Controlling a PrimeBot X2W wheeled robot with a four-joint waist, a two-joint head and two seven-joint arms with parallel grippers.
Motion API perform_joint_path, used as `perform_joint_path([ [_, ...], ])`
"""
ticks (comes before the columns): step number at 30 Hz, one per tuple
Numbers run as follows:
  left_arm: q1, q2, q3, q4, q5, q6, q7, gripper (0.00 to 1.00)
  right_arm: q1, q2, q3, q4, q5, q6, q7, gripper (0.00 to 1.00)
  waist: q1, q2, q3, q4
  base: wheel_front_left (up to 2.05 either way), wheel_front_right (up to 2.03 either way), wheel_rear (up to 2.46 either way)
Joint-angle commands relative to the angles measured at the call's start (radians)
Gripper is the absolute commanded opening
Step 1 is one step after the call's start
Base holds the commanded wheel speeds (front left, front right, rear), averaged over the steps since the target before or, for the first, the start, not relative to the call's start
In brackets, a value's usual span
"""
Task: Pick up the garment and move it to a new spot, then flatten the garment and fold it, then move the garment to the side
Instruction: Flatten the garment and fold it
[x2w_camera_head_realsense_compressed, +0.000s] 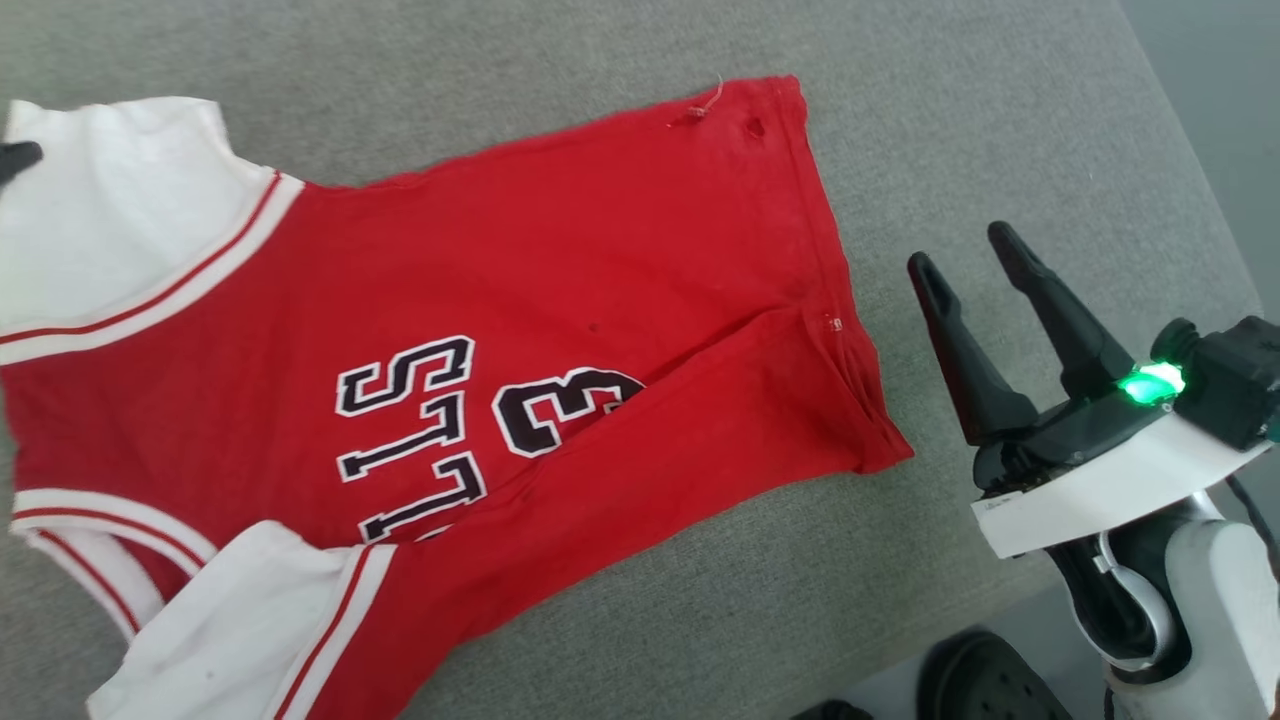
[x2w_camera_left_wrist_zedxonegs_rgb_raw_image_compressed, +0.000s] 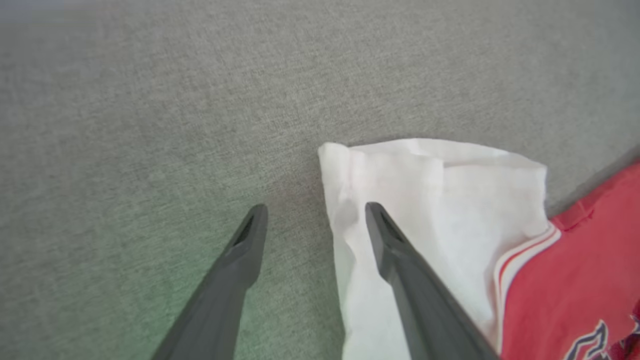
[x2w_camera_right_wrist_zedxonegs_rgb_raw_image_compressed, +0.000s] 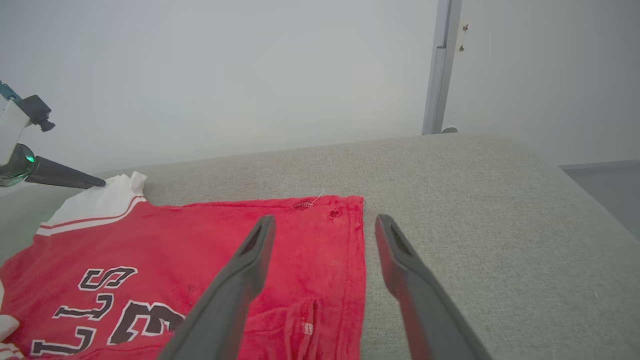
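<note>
My left gripper (x2w_camera_left_wrist_zedxonegs_rgb_raw_image_compressed: 312, 220): fingers wide, nothing held. One tip is over the white sleeve (x2w_camera_left_wrist_zedxonegs_rgb_raw_image_compressed: 450, 200), the other over the grey fabric surface (x2w_camera_left_wrist_zedxonegs_rgb_raw_image_compressed: 150, 125). The red shirt (x2w_camera_head_realsense_compressed: 600, 250) lies spread chest-up on that surface, with one side flap folded over part of the black number. My right gripper (x2w_camera_head_realsense_compressed: 965, 250): fingers wide, empty, beside the shirt's bottom edge, not touching.

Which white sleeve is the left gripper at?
The far sleeve, upper left in the head view: the open left gripper hangs over its edge. The near sleeve lies at the bottom edge, away from it.
</note>
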Motion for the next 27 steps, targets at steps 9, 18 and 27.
perform_joint_path([
  [9, -0.066, -0.049, -0.015, 0.049, -0.05, -0.028, 0.147, 0.0, -0.03, -0.008, 0.016, 0.027, 0.021, -0.001, -0.003, 1.0, 0.0, 0.0, 0.042, -0.018, 0.0, 0.0, 0.0],
  [18, -0.112, -0.086, -0.02, 0.055, -0.018, -0.064, 0.125, 0.0, -0.224, -0.108, 0.08, 0.115, 0.071, -0.001, 0.241, 1.0, 0.0, 0.0, 0.058, 0.023, 0.0, 0.0, 0.0],
  [27, -0.157, -0.147, -0.031, 0.019, 0.008, -0.091, 0.089, 0.0, -0.546, -0.182, 0.133, 0.339, 0.17, -0.001, 0.55, 1.0, 0.0, 0.0, 0.099, 0.109, 0.0, 0.0, 0.0],
])
